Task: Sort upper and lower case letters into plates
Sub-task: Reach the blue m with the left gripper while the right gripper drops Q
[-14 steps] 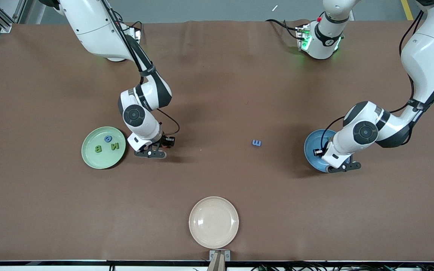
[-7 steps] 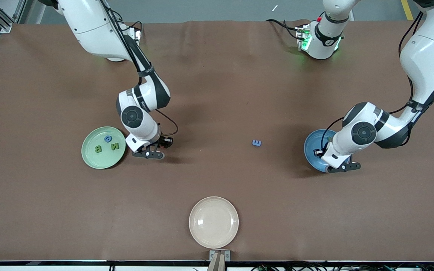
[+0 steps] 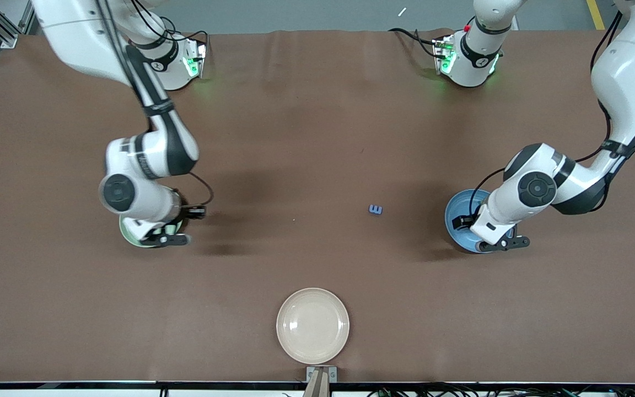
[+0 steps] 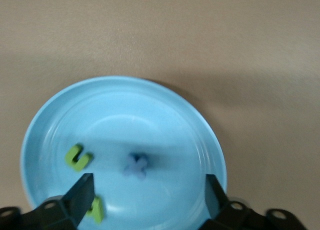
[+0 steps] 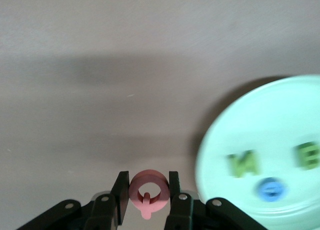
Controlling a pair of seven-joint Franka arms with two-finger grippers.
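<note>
Letters are spread over two plates and the brown worktop point(image 3: 317, 138). The right pincer point(image 5: 147, 192) is clamped on a red letter point(image 5: 148, 190) shaped like a Q, and in the front view it point(image 3: 166, 238) is seen over the edge of the pale green plate point(image 3: 125, 231), which lies toward the right arm's end of the worktop. In the right wrist view the same plate point(image 5: 240, 140) is shown to carry three letters: a green N point(image 5: 243, 162), a second green letter point(image 5: 306, 155) too blurred to be read, and a blue round letter point(image 5: 271, 189). The left pincer point(image 4: 147, 197) is held with its fingers point(image 4: 82, 190) wide apart and nothing between them, over the blue plate point(image 4: 165, 105), which lies toward the left arm's end; in the front view that pincer point(image 3: 502, 242) is seen above the plate's point(image 3: 452, 212) edge that is nearer to the front camera. In this plate two green letters point(image 4: 78, 157) point(image 4: 96, 209) and a blue cross-shaped letter point(image 4: 136, 165) are seen. A blue letter point(image 3: 375, 209) lies alone on the worktop between the two plates. A cream plate point(image 3: 312, 325), nearest to the front camera, lies well apart from the others.
</note>
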